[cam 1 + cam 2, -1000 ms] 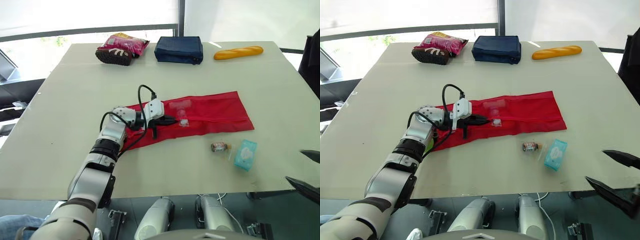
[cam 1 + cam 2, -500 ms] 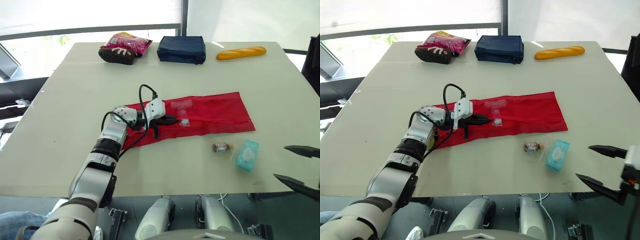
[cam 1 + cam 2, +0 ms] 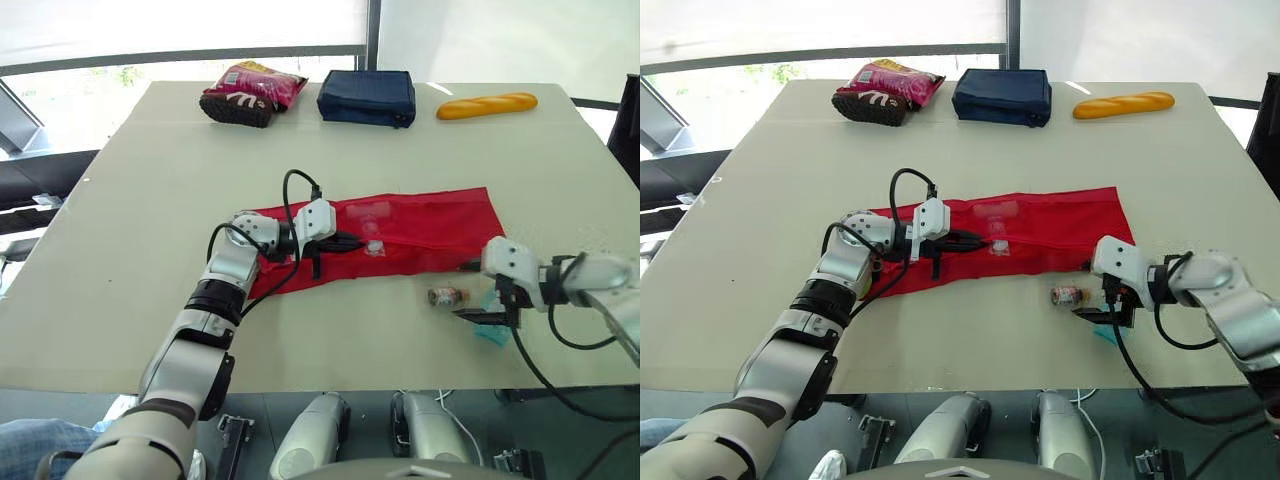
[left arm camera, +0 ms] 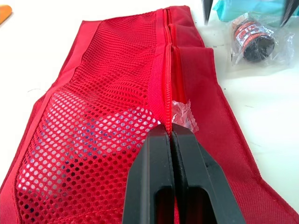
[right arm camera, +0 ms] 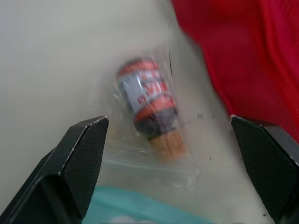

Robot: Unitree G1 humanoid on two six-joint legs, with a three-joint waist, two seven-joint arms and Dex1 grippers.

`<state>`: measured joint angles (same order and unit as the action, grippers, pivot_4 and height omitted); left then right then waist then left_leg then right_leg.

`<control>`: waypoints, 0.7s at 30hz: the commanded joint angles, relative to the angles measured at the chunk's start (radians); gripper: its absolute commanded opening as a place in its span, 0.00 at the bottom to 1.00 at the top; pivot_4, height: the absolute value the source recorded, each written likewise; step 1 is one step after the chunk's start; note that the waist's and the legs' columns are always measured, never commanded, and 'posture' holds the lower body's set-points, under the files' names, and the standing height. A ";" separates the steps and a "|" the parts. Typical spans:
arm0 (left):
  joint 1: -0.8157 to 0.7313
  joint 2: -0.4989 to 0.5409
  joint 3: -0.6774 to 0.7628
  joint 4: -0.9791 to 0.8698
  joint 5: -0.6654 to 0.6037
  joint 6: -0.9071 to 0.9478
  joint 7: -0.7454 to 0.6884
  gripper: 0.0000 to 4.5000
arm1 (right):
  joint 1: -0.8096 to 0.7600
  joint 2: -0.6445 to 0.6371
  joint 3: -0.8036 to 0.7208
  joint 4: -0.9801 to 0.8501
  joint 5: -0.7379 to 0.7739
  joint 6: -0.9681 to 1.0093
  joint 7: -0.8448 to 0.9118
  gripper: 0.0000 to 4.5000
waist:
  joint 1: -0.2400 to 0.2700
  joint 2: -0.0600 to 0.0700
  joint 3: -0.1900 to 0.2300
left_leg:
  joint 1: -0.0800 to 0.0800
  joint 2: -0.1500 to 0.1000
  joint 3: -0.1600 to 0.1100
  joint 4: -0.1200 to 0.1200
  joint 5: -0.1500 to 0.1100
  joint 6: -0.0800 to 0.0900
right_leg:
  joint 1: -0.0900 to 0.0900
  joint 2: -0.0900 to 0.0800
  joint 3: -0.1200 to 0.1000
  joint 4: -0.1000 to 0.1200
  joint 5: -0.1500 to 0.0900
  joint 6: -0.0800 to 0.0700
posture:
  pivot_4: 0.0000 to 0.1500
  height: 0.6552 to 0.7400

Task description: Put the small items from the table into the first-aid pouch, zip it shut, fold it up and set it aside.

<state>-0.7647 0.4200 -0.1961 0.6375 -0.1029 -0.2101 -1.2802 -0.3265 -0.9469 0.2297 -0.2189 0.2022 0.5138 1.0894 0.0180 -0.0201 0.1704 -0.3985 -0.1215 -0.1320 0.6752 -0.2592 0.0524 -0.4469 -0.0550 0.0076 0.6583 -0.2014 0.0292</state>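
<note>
Left fingers [image 4: 154,186] on pouch [image 3: 440,225] (packet [image 3: 365,210] inside)

Left gripper [image 4: 170,133] fingers pressed together; right gripper [image 3: 462,291] fingers spread wide.

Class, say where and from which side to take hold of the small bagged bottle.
Grip the bottle across its round body, from above: it lies on its side in a loose clear bag beside the pouch, and the open right gripper straddles it.

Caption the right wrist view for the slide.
Open right gripper poised over the bagged bottle, beside the red pouch.
</note>
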 commanded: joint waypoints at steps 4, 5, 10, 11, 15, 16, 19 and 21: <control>0.016 0.007 0.021 -0.057 -0.018 0.001 0.011 0.00 | -0.027 -0.006 0.011 -0.008 -0.013 -0.007 0.055 0.50 | -0.003 0.000 0.000 | 0.000 0.000 0.000 0.001 0.000 0.000 | 0.000 0.000 0.001 0.001 0.000 0.000 | 1.00 0.87; 0.017 0.007 0.021 -0.059 -0.019 0.001 0.011 0.00 | -0.025 -0.006 0.001 -0.022 -0.002 0.009 0.055 0.40 | -0.003 0.000 0.000 | 0.000 0.000 0.000 0.001 0.000 0.000 | 0.000 0.000 0.001 0.001 0.000 0.000 | 1.00 0.87; 0.020 0.000 0.020 -0.063 -0.022 0.003 0.014 0.00 | -0.006 0.026 -0.064 -0.172 0.105 0.221 -0.005 0.08 | -0.003 0.000 0.000 | 0.000 0.000 0.000 0.001 0.000 0.000 | -0.001 0.000 0.001 0.002 0.000 0.000 | 1.00 0.87; 0.020 -0.001 0.020 -0.064 -0.024 0.003 0.013 0.00 | -0.006 0.035 -0.071 -0.200 0.121 0.261 -0.022 0.08 | -0.003 0.000 0.000 | 0.000 0.000 0.000 0.001 0.000 0.000 | -0.001 0.000 0.001 0.002 0.000 0.000 | 1.00 0.87; 0.027 -0.016 0.014 -0.079 -0.032 0.011 0.016 0.00 | -0.048 0.180 -0.087 -0.292 0.164 0.548 -0.221 0.08 | -0.004 0.000 0.000 | 0.000 0.000 0.000 0.001 0.000 0.000 | -0.001 0.000 0.001 0.002 0.000 0.000 | 1.00 0.87; 0.031 -0.021 0.012 -0.091 -0.036 0.017 0.016 0.00 | -0.060 0.226 -0.091 -0.302 0.167 0.623 -0.273 0.08 | -0.004 0.000 0.000 | 0.000 0.000 0.000 0.001 0.000 0.000 | -0.001 0.000 0.001 0.002 0.000 0.000 | 1.00 0.87; 0.047 -0.032 0.007 -0.132 -0.044 0.039 0.014 0.00 | -0.089 0.324 -0.096 -0.298 0.148 0.758 -0.394 0.08 | -0.002 0.000 0.000 | 0.000 0.000 0.000 0.001 0.000 0.000 | -0.001 0.000 0.001 0.003 0.001 -0.001 | 1.00 0.87; 0.057 -0.036 0.005 -0.156 -0.047 0.053 0.014 0.00 | -0.110 0.378 -0.107 -0.285 0.144 0.811 -0.457 0.08 | -0.002 0.000 0.000 | 0.000 -0.001 0.000 0.001 0.000 0.000 | -0.001 0.000 0.001 0.002 0.001 -0.001 | 1.00 0.87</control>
<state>-0.7061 0.3882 -0.1973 0.5356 -0.1223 -0.1668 -1.2639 -0.4123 -0.5979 0.1649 -0.4927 0.3533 1.2740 0.6944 0.0163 -0.0200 0.1699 -0.3988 -0.1224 -0.1320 0.6763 -0.2592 0.0525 -0.4480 -0.0554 0.0087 0.6608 -0.2007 0.0283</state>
